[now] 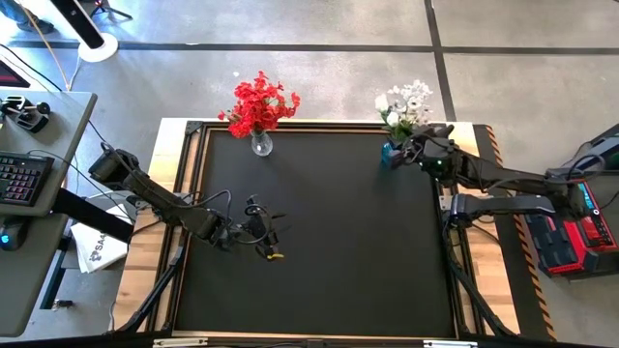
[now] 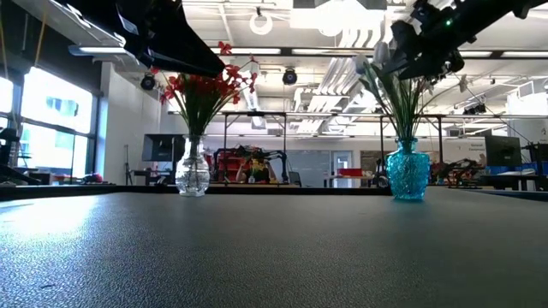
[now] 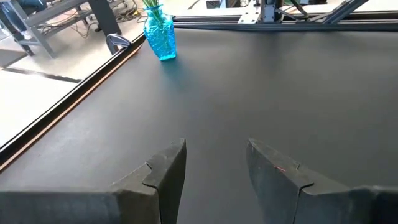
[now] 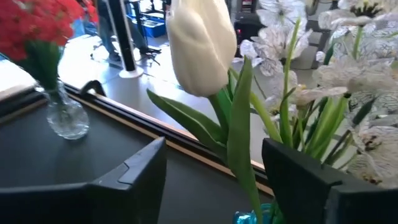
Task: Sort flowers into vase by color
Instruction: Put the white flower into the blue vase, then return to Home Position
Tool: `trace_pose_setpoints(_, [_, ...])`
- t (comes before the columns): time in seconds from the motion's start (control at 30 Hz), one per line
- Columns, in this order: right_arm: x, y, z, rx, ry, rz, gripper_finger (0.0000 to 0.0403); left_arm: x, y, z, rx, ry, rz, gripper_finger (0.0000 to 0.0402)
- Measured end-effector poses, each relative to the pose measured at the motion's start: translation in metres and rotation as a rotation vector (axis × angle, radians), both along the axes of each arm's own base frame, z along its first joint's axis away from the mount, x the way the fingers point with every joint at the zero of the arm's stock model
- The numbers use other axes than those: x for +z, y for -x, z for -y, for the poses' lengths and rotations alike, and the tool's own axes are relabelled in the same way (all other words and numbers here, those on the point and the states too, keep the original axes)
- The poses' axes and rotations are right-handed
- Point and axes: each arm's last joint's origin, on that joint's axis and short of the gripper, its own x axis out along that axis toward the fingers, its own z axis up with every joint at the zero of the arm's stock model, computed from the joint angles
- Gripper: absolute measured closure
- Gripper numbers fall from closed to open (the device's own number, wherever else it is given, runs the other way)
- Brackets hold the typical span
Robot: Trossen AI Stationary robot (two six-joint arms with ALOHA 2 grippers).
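Observation:
Red blossom sprays stand with their stems in a clear glass vase at the table's far edge; they also show in the low view. White flowers stand in a blue glass vase at the far right. A white tulip bud rises from that vase on a green stem. My right gripper is open above the blue vase, with a finger on either side of the tulip's stem and apart from it. My left gripper is open and empty high over the mat, left of the middle.
The black mat lies bare between the two arms. A raised wooden frame runs around it. A desk with a keyboard stands beyond the table's left edge, and a red case beyond its right edge.

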Motion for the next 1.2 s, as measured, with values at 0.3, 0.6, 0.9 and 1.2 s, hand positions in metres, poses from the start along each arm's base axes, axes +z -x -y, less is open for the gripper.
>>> trace_pose_setpoints(0.3, [0.009, 0.010, -0.005, 0.075, -0.019, 0.087, 0.0160, 0.001, -0.001, 0.001, -0.013, 0.014, 0.008, 0.0245])
trace_pose_setpoints(0.6, [0.019, 0.019, -0.022, 0.323, -0.063, 0.183, 0.0160, 0.004, 0.002, 0.004, -0.029, 0.021, 0.022, 0.0245])
trace_pose_setpoints(0.9, [0.023, 0.038, -0.054, 0.935, -0.169, 0.220, 0.0161, 0.017, 0.010, 0.007, -0.031, 0.010, 0.066, 0.0245])
trace_pose_setpoints(1.2, [-0.028, 0.031, -0.080, 1.176, -0.085, 0.421, 0.0237, 0.017, 0.011, 0.007, -0.023, 0.006, 0.068, 0.0245])
